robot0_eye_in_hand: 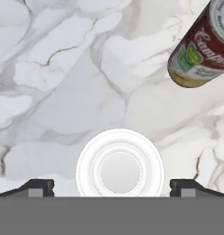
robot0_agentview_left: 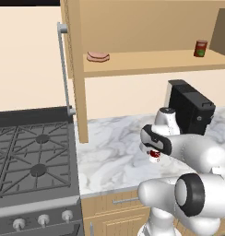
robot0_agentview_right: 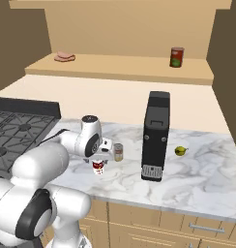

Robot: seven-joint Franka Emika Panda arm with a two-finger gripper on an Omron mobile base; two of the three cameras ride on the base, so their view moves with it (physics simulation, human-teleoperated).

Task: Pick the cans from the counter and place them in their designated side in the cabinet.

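Red can (robot0_eye_in_hand: 120, 168) off to one side of open hand (robot0_eye_in_hand: 112, 187)

Simulated kitchen corner being shown, with pale plaster walls and light-wood fittings.

A cream wall (robot0_agentview_left: 26, 60) is being seen behind a black gas stove (robot0_agentview_left: 33, 161), whose grates are being shown above a row of round knobs (robot0_agentview_left: 43, 220). Light-wood drawers (robot0_agentview_right: 187, 225) with slim grey pulls are being seen below the worktop. A tall black appliance (robot0_agentview_right: 155, 135) is being shown standing upright in front of the wall. Even, soft light is being cast throughout, with faint shadows being thrown.
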